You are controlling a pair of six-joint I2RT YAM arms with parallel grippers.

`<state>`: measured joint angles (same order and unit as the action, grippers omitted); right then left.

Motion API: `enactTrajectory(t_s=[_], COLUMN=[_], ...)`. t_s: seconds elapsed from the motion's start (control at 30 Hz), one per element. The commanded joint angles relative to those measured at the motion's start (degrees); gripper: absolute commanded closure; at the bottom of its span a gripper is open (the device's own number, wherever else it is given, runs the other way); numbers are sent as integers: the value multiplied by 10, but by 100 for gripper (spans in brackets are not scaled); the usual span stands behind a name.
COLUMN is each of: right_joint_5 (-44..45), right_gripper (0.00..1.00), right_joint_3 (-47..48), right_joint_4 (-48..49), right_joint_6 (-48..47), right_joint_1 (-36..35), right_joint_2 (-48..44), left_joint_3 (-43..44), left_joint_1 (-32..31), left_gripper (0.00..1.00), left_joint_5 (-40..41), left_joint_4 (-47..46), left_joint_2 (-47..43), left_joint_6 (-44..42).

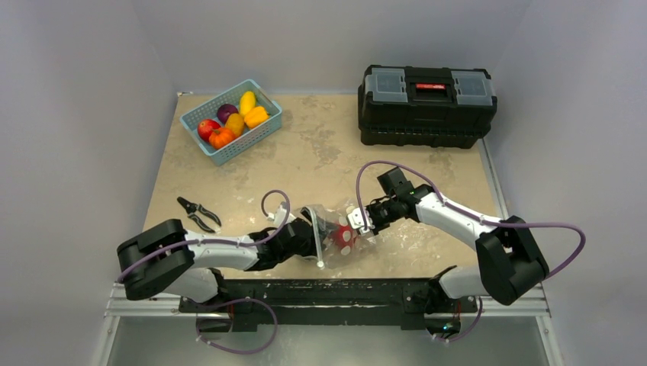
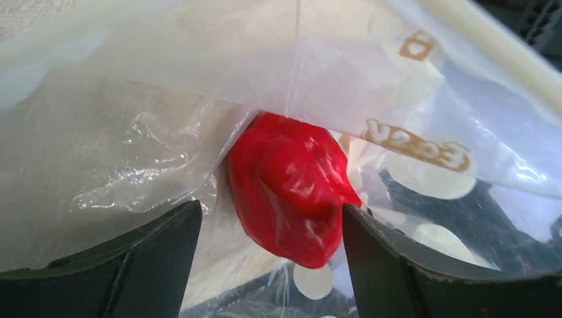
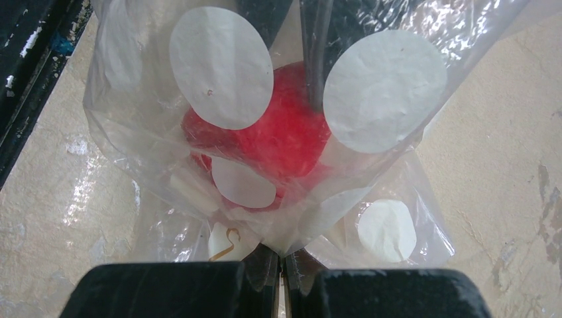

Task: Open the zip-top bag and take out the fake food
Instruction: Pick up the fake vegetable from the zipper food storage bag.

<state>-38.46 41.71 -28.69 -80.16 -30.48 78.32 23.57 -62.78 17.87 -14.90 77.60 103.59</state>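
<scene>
Table: basket, toolbox, pliers, perhaps bag.

Robotics test lab, bench cell; plain grey walls enclosing worn beige table; left arm, right arm on metal rail, 6 o'clock; black toolbox, 1 o'clock; pliers, 9 o'clock; basket of fake food, 11 o'clock
</scene>
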Motion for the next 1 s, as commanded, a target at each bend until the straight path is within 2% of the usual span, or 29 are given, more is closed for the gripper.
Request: enactTrajectory(t_s=[0.0,0.3,0.53,0.6,0.63,0.67,0.73,0.77,0.83,0.97], right_joint_5=[-5,-11,-23,-25,-25,-24,-21,-20,-16,-9], right_gripper=[100,100,100,100,100,100,100,100,100,100], right_joint_3=[-1,-1,-1,-2,-2,-1,-1,0,2,3], right_joint_4=[0,-4,-16,-17,-18,-19,-19,-20,-21,-16], right_joint_6=[-1,-5,-16,-18,-19,-19,-19,-19,-17,-7], right_joint_1=[-3,-2,-2,-3,-3,-3,-3,-3,-2,-1], right_joint_2=[-5,-3,0,0,0,0,-1,-1,-5,-11], left_joint_3=[37,84,79,77,74,68,51,39,17,-12], left_joint_1=[-4,-7,-6,-6,-6,-6,-6,-6,-6,-5], left_gripper=[25,23,25,32,40,49,75,82,90,97], left_joint_5=[11,3,10,12,12,14,20,23,25,20], left_joint_4=[-3,-11,-99,-126,-144,-163,-206,-226,-254,-256], left_joint_2=[33,103,146,155,158,161,164,165,160,129], left_joint_6=[28,41,44,28,20,11,-2,-9,-22,-65])
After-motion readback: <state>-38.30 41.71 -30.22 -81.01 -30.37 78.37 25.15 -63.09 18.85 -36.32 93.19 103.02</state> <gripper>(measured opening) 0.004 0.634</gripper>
